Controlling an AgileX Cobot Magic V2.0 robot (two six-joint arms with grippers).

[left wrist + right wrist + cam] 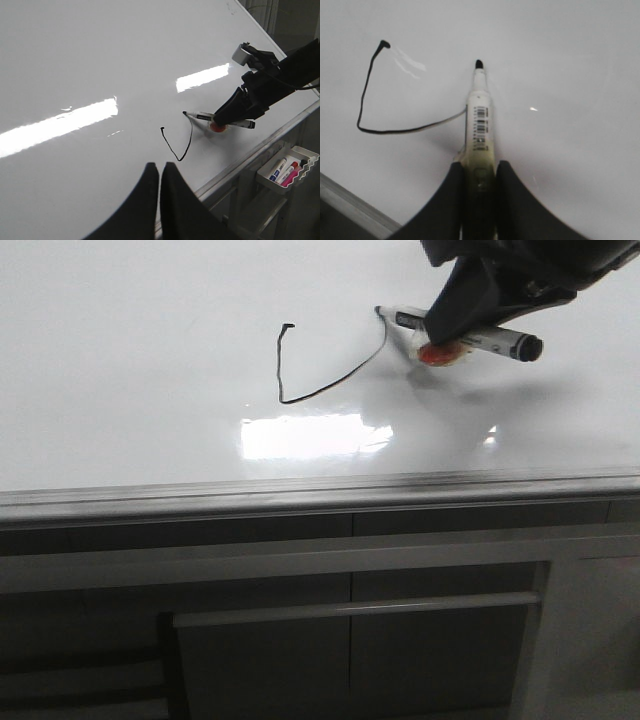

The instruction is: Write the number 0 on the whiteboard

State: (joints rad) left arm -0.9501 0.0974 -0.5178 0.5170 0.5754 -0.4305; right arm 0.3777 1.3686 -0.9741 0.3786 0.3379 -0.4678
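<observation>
Right wrist view: right hand clamped on barcode-labelled marker, text unreadable.

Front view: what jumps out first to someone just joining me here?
The right claw at the top right, gripping a black-capped marker with its tip on the whiteboard. Left of the tip runs the unfinished number 0, open at the top. Below it sits a bright glare patch.

marker | barcode label, digits too small to read | no other text
</observation>
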